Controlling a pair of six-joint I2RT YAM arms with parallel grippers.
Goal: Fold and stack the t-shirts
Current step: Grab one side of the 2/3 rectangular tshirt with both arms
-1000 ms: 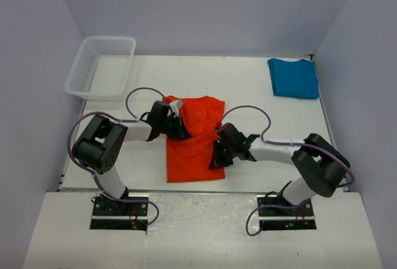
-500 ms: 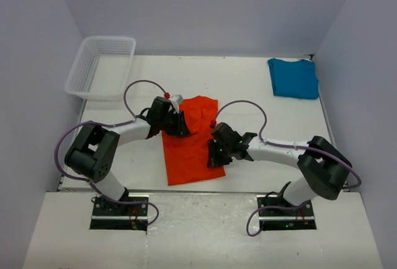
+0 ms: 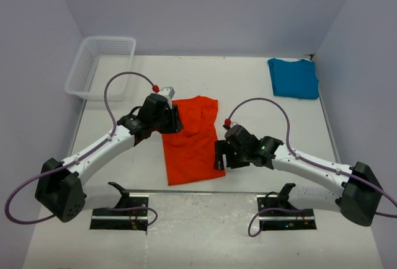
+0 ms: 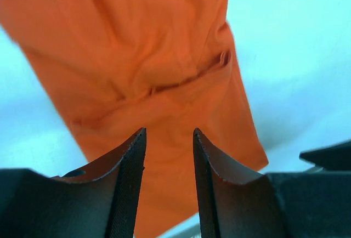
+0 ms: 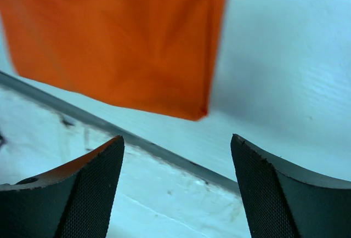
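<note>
Two tools apart, empty: L tool (image 4: 169,138) & R tool (image 5: 176,142) flank orange shirt (image 3: 188,145) mid-frame; teal shirt (image 3: 293,78) upper right.

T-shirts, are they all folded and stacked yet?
Not yet. The blue shirt lies folded in the far corner. The orange shirt is folded narrow; the left gripper and right gripper are open at its edges, holding nothing. Left: fold it shorter, then stack both.
</note>
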